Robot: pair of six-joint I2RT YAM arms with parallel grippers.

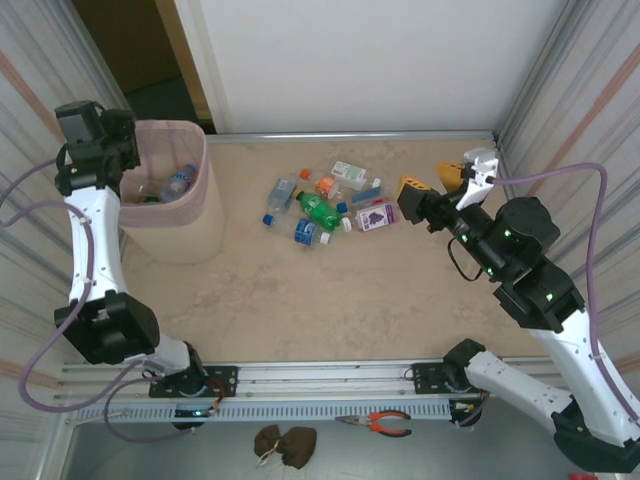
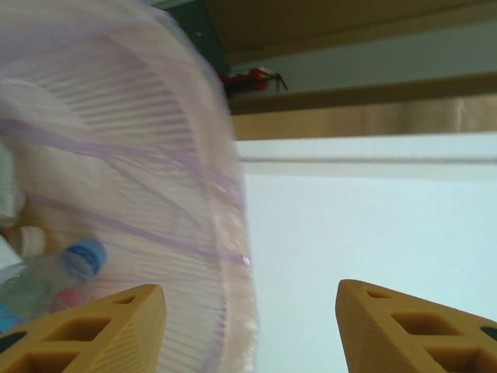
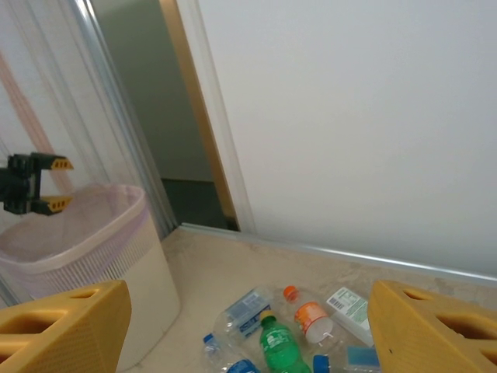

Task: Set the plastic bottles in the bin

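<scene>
The left end effector (image 2: 250, 315) hangs over the bin (image 1: 185, 235) at the surface's (image 1: 330, 300) far left corner. Its jaws are spread and empty, above a clear bottle (image 1: 178, 183) lying inside. The right end effector (image 1: 428, 181) hovers released and empty near the far right corner, facing the plastic bottles (image 1: 320, 210) clustered mid-surface, probably to pick one.

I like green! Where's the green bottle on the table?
In the top view, the green bottle lies among the other bottles at the far middle, right of the bin.
</scene>
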